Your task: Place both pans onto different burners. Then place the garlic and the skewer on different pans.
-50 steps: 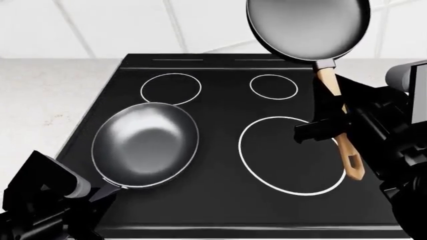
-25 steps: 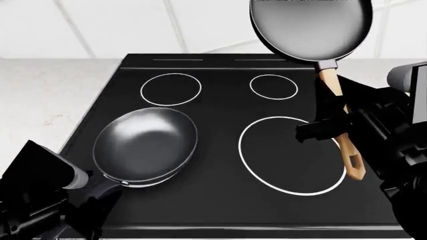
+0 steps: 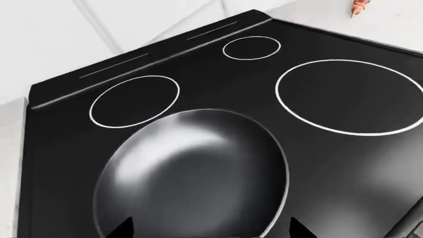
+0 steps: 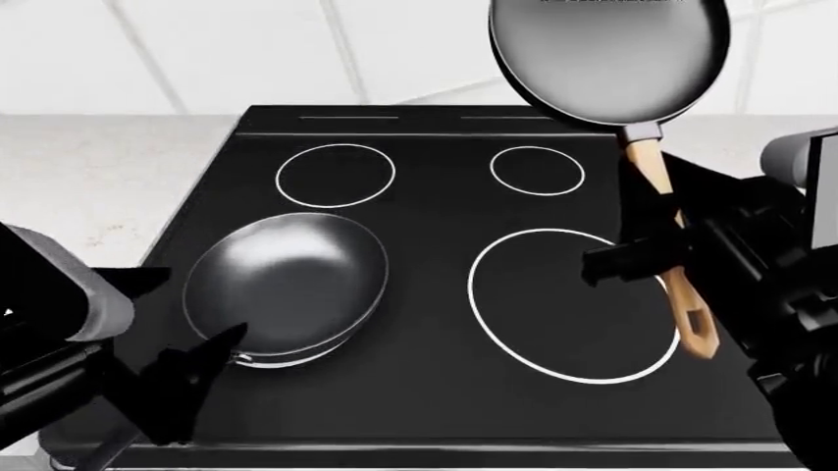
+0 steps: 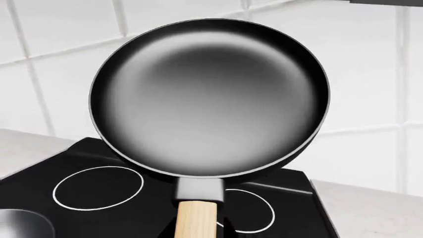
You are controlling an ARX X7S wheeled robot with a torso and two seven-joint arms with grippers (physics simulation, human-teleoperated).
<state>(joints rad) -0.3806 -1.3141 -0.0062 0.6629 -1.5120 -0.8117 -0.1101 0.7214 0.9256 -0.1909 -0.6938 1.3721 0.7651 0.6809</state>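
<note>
My right gripper is clamped on the wooden-handled pan, held high above the stovetop; my left gripper stands open at the near edge of the deeper pan, which rests on the near-left burner.

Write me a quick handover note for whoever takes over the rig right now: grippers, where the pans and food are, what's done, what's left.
Right gripper: shut on the wooden-handled pan, held tilted in the air above the stovetop's back edge.
Left gripper: at the deep pan's handle; grip unclear.
Deep pan: on the stovetop, in front of the rear left burner, on the front left ring.
Front right burner: free.
Skewer: its tip shows on the counter beyond the stove. Garlic: not in view.
Done: deep pan placed. Left: the other pan onto another burner, then the garlic and the skewer on different pans.
</note>
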